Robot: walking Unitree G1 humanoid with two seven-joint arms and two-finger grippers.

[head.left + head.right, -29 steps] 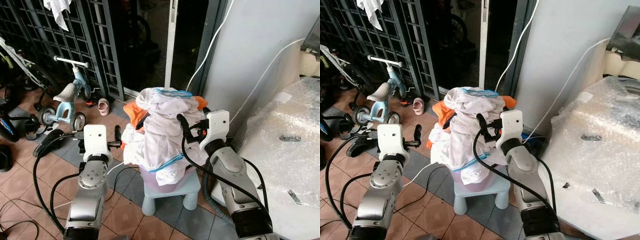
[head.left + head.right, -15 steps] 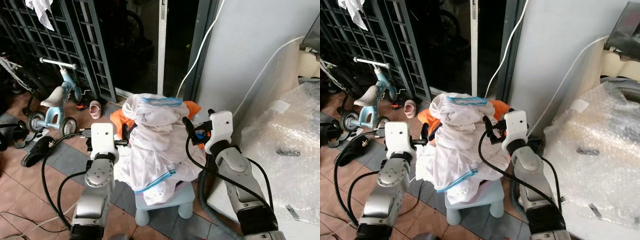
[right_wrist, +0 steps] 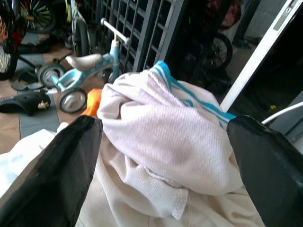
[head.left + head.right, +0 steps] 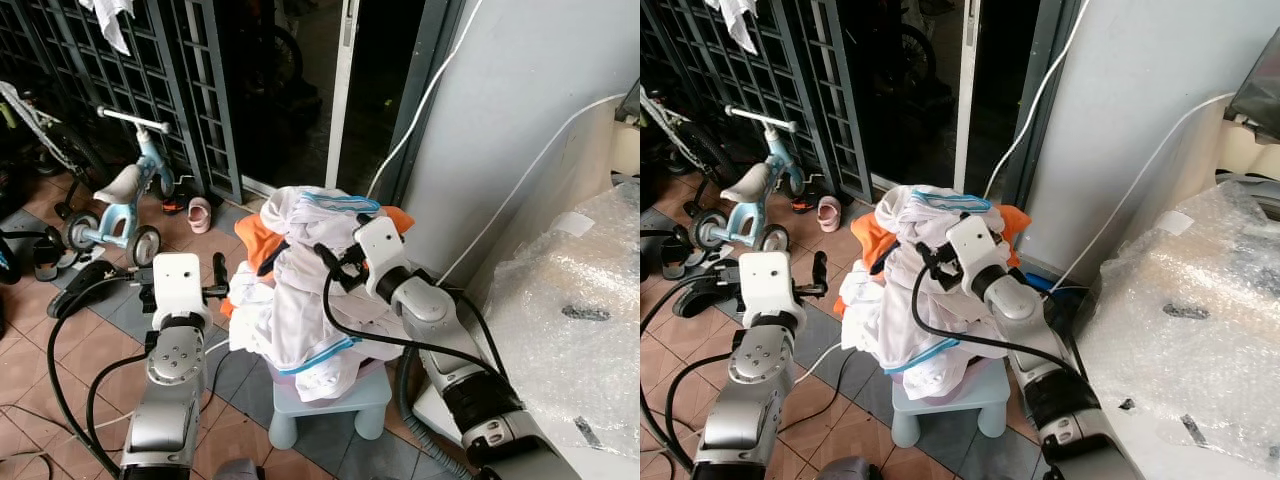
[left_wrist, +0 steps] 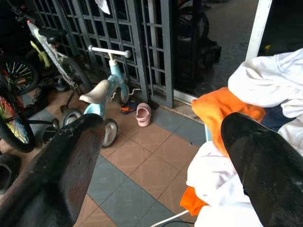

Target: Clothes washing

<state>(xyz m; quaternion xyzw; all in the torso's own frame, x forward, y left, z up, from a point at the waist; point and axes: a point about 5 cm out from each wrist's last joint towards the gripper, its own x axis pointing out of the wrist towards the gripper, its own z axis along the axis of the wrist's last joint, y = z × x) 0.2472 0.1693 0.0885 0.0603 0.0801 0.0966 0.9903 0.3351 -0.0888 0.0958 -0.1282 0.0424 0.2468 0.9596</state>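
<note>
A heap of laundry (image 4: 305, 300) sits in a basin on a small pale-blue stool (image 4: 340, 395). It is mostly white cloth, with a blue-trimmed white garment (image 3: 161, 118) on top and orange cloth (image 5: 222, 106) at its left side. My right gripper (image 4: 335, 265) reaches into the top of the heap from the right. It is open, its fingers (image 3: 57, 175) spread either side of the blue-trimmed garment. My left gripper (image 4: 185, 275) is held just left of the heap, open and empty, apart from the cloth.
A blue child's trike (image 4: 125, 195) and a pink shoe (image 4: 198, 213) stand on the tiled floor at the left, before a dark metal grille (image 4: 150, 80). A bubble-wrapped appliance (image 4: 580, 300) is at the right. Cables and a grey hose (image 4: 405, 385) trail near the stool.
My right gripper has swung left from beside the heap onto its top, around the blue-trimmed garment. The camera has shifted a little; the left arm stays beside the heap.
</note>
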